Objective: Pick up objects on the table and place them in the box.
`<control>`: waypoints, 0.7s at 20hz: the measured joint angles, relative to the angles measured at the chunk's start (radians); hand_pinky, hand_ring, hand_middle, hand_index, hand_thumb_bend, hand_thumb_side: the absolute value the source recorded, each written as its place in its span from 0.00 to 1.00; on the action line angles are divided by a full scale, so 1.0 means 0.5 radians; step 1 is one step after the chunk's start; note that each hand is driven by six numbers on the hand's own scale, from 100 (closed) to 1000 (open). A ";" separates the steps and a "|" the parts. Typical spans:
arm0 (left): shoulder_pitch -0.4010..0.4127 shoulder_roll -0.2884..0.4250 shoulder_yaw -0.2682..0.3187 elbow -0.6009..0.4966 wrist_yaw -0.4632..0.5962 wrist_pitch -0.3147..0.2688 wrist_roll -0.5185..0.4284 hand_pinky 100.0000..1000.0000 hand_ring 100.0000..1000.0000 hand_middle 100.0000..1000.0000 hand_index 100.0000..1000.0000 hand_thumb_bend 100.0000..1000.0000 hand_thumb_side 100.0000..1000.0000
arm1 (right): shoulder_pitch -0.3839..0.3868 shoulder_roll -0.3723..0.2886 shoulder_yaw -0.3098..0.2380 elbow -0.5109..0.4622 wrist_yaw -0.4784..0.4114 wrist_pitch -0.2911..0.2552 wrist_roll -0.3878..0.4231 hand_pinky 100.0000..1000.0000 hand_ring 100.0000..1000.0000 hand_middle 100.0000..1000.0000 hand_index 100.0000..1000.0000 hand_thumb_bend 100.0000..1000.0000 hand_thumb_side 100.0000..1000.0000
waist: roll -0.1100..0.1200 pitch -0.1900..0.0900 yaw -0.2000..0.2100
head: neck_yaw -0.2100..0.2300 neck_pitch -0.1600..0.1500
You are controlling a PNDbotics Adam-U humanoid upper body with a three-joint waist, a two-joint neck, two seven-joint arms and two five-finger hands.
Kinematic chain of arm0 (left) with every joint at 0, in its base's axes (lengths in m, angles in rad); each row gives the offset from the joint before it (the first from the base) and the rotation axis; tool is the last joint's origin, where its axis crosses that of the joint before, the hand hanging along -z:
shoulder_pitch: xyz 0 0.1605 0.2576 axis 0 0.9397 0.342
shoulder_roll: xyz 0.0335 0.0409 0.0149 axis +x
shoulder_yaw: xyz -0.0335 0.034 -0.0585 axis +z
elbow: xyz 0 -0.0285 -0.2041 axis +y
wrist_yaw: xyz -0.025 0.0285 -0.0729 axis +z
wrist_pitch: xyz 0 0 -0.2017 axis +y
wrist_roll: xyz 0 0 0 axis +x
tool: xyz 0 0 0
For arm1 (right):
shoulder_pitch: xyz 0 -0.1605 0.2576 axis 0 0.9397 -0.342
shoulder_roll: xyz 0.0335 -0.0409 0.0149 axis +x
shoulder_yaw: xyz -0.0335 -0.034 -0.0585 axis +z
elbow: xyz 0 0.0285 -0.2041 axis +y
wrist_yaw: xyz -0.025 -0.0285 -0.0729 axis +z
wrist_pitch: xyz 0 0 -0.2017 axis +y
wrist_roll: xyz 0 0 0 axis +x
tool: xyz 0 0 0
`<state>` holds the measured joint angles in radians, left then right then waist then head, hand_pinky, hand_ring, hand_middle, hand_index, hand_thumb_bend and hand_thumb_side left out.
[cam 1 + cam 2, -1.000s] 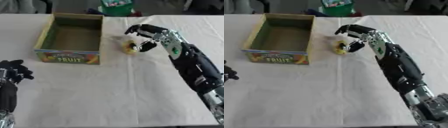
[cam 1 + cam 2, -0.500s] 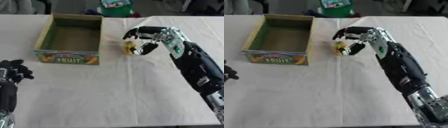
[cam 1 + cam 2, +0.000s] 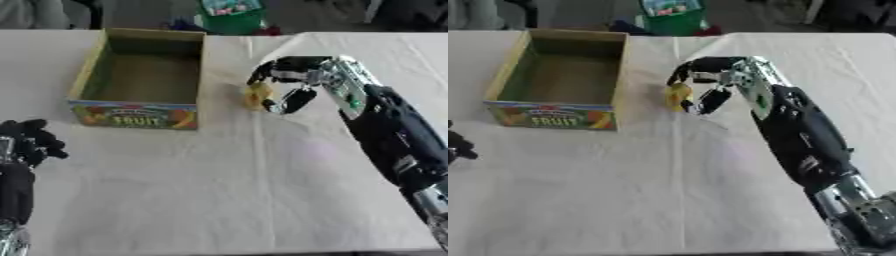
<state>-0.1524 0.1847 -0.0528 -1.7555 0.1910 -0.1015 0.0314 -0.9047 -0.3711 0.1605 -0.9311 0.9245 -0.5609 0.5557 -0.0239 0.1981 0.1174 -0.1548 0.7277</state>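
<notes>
one yellow object (image 3: 256,95) on the cloth just right of the box (image 3: 140,115) | my right hand (image 3: 293,80) curls its fingers around it to lift it | box stands open-topped, ready | left hand (image 3: 26,145) idles lower left, fingers curled, empty

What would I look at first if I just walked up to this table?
Probably the robot's right hand, near the middle of the white table, with its black fingers curled round a small yellow thing. Just left of it stands an open cardboard box with FRUIT printed on the front. The left hand rests curled at the left edge.
</notes>
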 measured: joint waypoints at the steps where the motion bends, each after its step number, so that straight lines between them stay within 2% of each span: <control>1: 0.000 0.000 0.000 0.000 0.000 0.000 0.000 0.42 0.47 0.42 0.64 0.00 0.77 | 0.000 0.007 0.000 0.004 0.022 -0.010 -0.032 0.59 0.67 0.70 0.81 0.00 0.23 | 0.001 0.000 0.001 | -0.002 0.000; 3: 0.000 0.000 0.000 0.000 0.001 0.000 0.000 0.42 0.47 0.42 0.64 0.00 0.77 | 0.003 0.018 0.000 0.012 0.073 -0.029 -0.104 0.53 0.57 0.63 0.77 0.00 0.23 | 0.003 0.000 0.005 | -0.005 0.000; 7: 0.000 0.000 0.000 0.000 0.001 0.000 0.000 0.42 0.47 0.42 0.64 0.00 0.77 | 0.015 0.030 0.000 0.036 0.163 -0.057 -0.240 0.53 0.57 0.63 0.77 0.00 0.23 | 0.005 0.000 0.008 | -0.009 0.000; 8: 0.000 0.000 0.000 0.000 0.001 0.000 0.000 0.42 0.47 0.42 0.64 0.00 0.77 | 0.015 0.031 0.000 0.042 0.182 -0.063 -0.264 0.33 0.34 0.43 0.58 0.00 0.22 | 0.005 0.000 0.008 | -0.011 0.000; 9: 0.000 0.000 0.000 0.000 0.002 0.000 0.000 0.42 0.47 0.42 0.64 0.00 0.77 | 0.015 0.034 0.000 0.042 0.198 -0.068 -0.289 0.32 0.33 0.42 0.57 0.00 0.22 | 0.005 0.000 0.009 | -0.012 0.000; 10: 0.000 0.000 0.000 0.000 0.002 0.000 0.000 0.42 0.47 0.42 0.64 0.00 0.77 | 0.015 0.038 0.000 0.042 0.215 -0.072 -0.316 0.22 0.23 0.33 0.47 0.00 0.19 | 0.005 0.000 0.009 | -0.012 0.000; 11: 0.000 0.000 0.000 0.000 0.002 0.000 0.000 0.42 0.47 0.42 0.64 0.00 0.77 | 0.016 0.043 0.000 0.041 0.230 -0.077 -0.345 0.17 0.18 0.28 0.42 0.00 0.17 | 0.005 0.000 0.009 | -0.012 0.000; 14: 0.000 0.000 0.000 0.000 0.002 0.000 0.000 0.42 0.47 0.42 0.64 0.00 0.77 | 0.022 0.049 0.000 0.037 0.249 -0.093 -0.446 0.16 0.17 0.27 0.41 0.00 0.17 | 0.006 0.000 0.009 | -0.013 0.000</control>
<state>-0.1524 0.1847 -0.0528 -1.7554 0.1918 -0.1015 0.0314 -0.8937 -0.3465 0.1605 -0.9128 1.0489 -0.6072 0.3325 -0.0210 0.1981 0.1217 -0.1612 0.7277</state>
